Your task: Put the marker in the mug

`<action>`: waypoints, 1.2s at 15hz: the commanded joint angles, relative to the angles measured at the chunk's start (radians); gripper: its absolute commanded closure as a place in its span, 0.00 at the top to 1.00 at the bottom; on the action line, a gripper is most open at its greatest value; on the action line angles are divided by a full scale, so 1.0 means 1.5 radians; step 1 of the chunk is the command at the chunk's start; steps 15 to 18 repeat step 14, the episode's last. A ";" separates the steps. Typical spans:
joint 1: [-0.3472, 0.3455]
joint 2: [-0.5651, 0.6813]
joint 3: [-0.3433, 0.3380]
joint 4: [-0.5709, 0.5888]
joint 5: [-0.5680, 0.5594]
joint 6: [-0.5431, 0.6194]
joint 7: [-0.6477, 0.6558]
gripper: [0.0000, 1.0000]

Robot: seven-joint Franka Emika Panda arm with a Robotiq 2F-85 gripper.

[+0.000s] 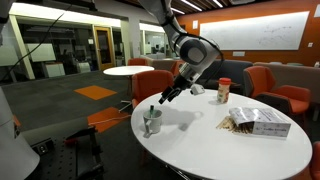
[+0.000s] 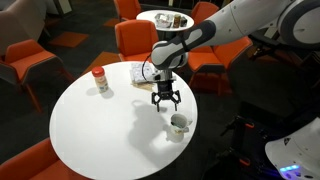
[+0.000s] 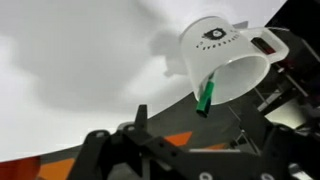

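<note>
Thin green marker (image 3: 206, 95) inside the mug (image 3: 222, 60), leaning against the rim, upper end poking out past the lip (clearest from the wrist camera, looking down into the opening). White mug, cylindrical, upright, with a handle (image 3: 263, 42) off to one side and a small round marking on the outer side. Placed near the edge of the round white table (image 2: 95, 135). Small in an exterior view (image 1: 152, 123), with a dark sliver rising above the rim, its colour not readable there.

Gripper (image 2: 165, 105) hanging above the table just beside the mug, not touching it, fingers spread wide with nothing between them.

Elsewhere on the table:
- a brownish jar (image 2: 100, 80) with a red lid, well apart from the mug
- a flat printed box (image 1: 258, 122), also well apart, partly covered by the arm (image 2: 215, 30) in an exterior view

Orange chairs (image 2: 140, 40) around the table. Second round table (image 1: 128, 71) behind.

Lower part of the marker hidden inside the mug, so no telling where its foot rests. Bottom of the wrist view filled by dark, blurred gripper parts. Print on the box too small to read. Mug handle hard to make out in one exterior view.
</note>
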 commanded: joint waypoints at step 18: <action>0.093 -0.180 -0.054 -0.279 -0.306 0.421 0.552 1.00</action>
